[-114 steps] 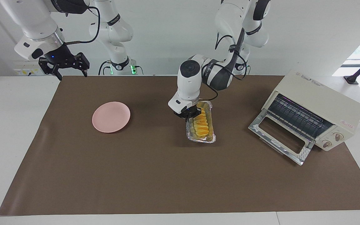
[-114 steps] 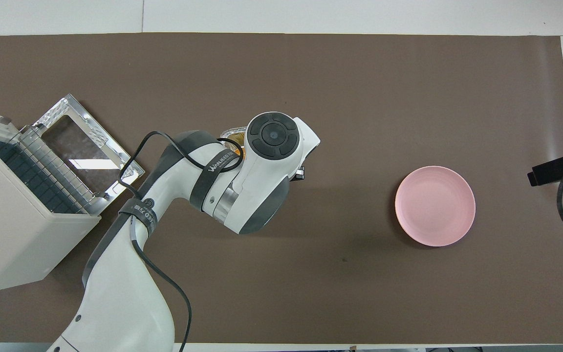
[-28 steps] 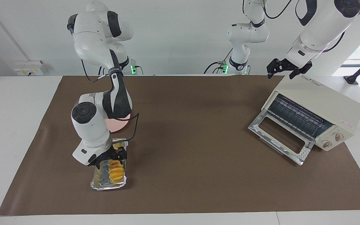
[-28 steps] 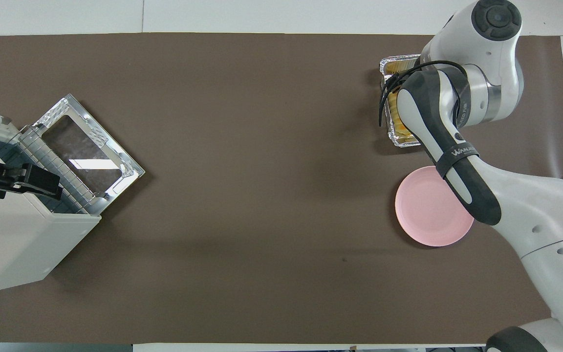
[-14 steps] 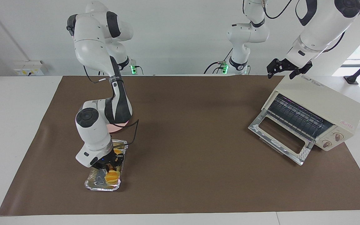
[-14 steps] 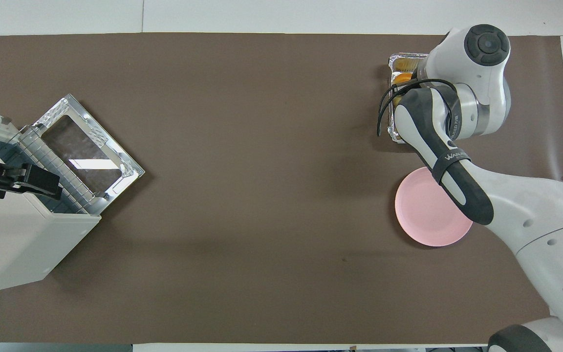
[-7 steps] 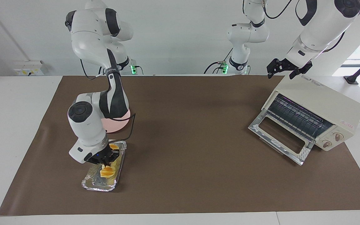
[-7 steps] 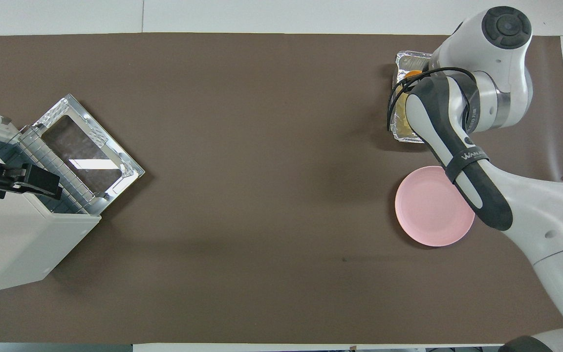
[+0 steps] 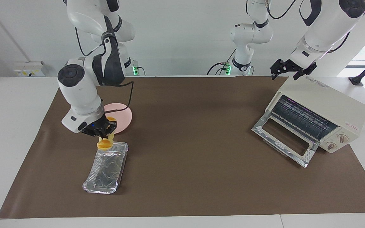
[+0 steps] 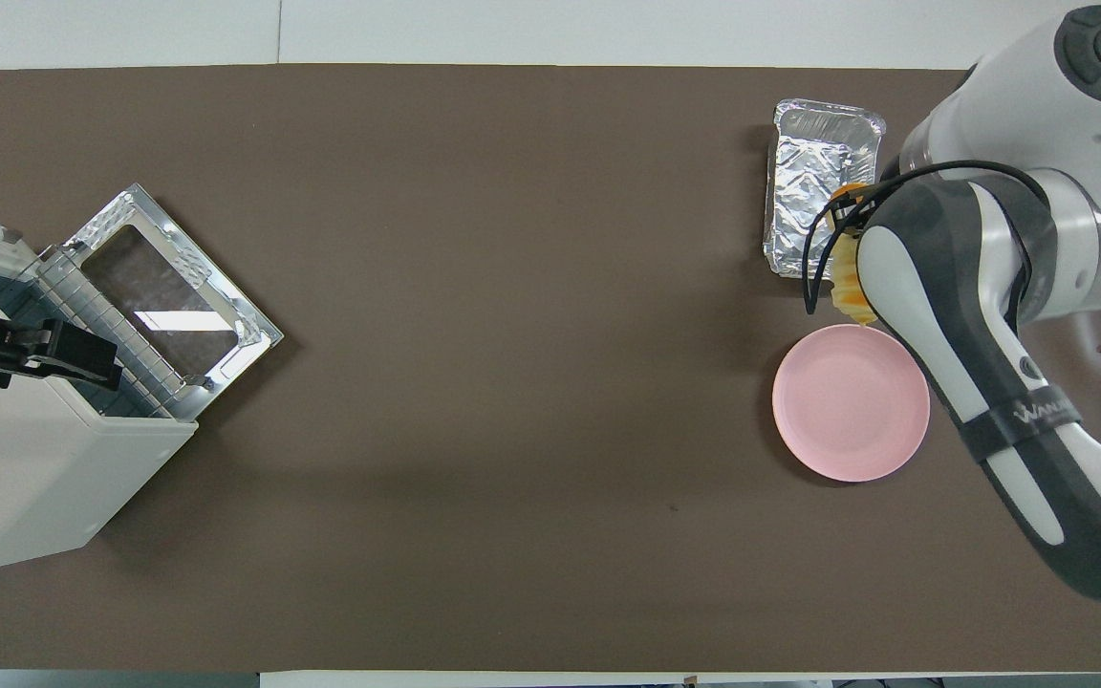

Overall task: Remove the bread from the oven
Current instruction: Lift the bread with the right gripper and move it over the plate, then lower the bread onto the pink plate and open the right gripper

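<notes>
Bread point(image 9: 104, 144) has left the foil tray point(image 9: 105, 171), which now lies empty; half a second ago the loaf still sat in it. Right gripper point(image 9: 101, 134), clamped on the loaf, has risen and hangs over the tray's end beside the pink plate point(image 9: 122, 117). Left gripper point(image 9: 291, 70) still waits, fingers spread, above the oven point(image 9: 318, 112), whose door hangs open.

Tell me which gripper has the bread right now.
The right gripper: it is shut on the bread, lifted above the foil tray beside the plate. The left gripper waits open and empty over the oven.
</notes>
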Robot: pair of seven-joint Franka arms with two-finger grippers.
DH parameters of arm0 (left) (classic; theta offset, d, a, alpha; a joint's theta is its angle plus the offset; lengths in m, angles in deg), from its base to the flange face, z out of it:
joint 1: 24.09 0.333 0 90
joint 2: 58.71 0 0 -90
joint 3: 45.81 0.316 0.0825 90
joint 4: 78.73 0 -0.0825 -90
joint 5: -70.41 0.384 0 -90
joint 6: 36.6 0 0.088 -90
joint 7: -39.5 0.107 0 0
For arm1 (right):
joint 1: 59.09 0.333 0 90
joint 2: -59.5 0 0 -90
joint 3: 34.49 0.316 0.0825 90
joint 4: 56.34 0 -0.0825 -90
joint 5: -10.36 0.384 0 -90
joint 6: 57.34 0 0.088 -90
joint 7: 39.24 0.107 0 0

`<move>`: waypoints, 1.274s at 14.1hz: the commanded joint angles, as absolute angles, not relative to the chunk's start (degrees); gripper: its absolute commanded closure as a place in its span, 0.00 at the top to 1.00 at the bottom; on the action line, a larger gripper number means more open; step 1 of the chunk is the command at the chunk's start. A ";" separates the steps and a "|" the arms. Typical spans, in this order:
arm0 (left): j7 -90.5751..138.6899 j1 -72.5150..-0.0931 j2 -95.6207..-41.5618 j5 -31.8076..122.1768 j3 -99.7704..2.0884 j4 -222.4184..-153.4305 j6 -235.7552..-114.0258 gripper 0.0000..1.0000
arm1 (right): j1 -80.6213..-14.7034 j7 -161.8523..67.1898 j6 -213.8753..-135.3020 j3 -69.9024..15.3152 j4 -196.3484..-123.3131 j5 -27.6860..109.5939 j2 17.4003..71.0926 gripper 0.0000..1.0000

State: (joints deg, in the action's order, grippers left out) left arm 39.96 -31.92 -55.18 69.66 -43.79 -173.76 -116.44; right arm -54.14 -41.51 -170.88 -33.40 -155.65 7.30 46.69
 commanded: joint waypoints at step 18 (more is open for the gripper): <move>40.73 -31.03 -54.14 70.58 -44.41 -174.35 -115.78 1.00 | -56.63 -40.39 -208.25 -33.09 -205.06 9.22 68.82 1.00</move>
State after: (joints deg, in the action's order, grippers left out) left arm 39.96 -31.92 -55.18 69.66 -43.79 -173.76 -116.44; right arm -55.37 -40.79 -207.60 -33.62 -205.41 8.20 69.00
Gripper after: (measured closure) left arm 0.000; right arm 0.749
